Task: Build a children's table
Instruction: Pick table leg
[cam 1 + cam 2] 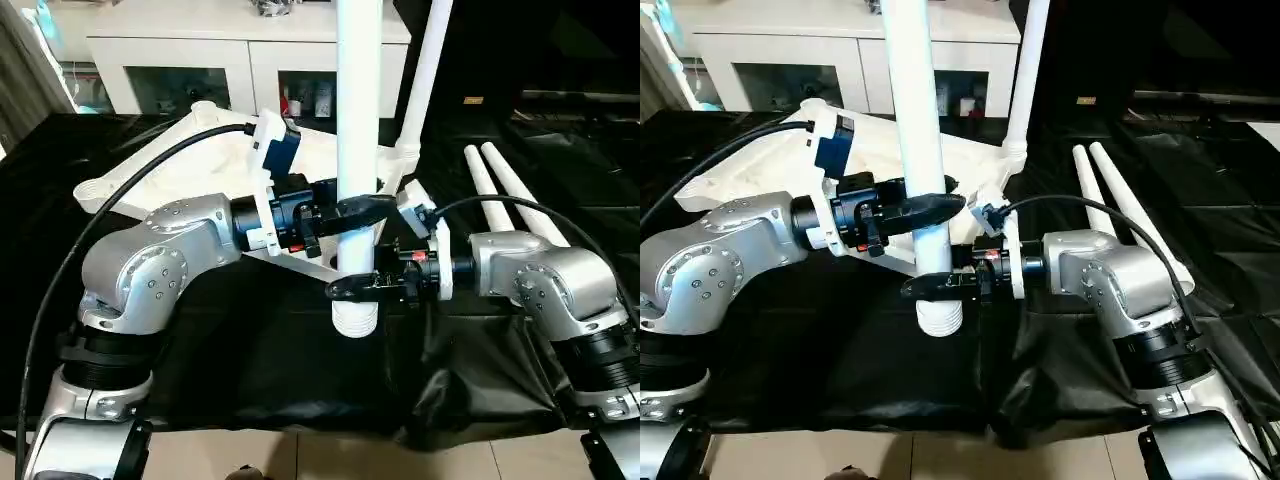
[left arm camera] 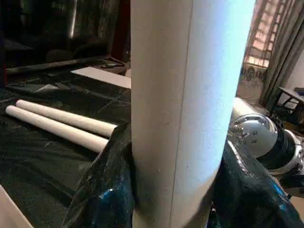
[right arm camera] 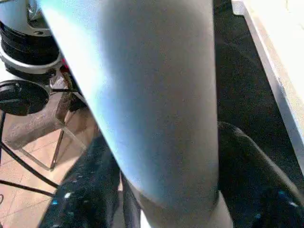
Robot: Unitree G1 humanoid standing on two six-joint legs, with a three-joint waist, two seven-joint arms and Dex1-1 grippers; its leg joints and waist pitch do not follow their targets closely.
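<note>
So in the left eye view, both arms meet in the middle around one white leg that stands upright, its ribbed thick end hanging just over the front of the black-sheeted table. The left gripper has its black fingers closed around the leg higher up, and the right gripper is clamped on it lower down, just above the ribbed end. Behind them the white tabletop lies upside down on the black sheet, with one leg already standing up in its far right corner socket. Two more spare legs lie side by side on the sheet to the right, touching each other. A white glass-door cabinet sits at the back.

Right eye view is the same deal: left gripper above, right gripper below, both shut on the upright leg, tabletop behind.

Left wrist view is close up on the held leg, with the gripper's shiny black fingers on both sides of it, the two spare legs lying beyond, and a silver arm joint off to one side.

Right wrist view has the leg right up against the lens, floor and part of the other arm and a grey stool beyond it, and the tabletop's white edge at the side.
</note>
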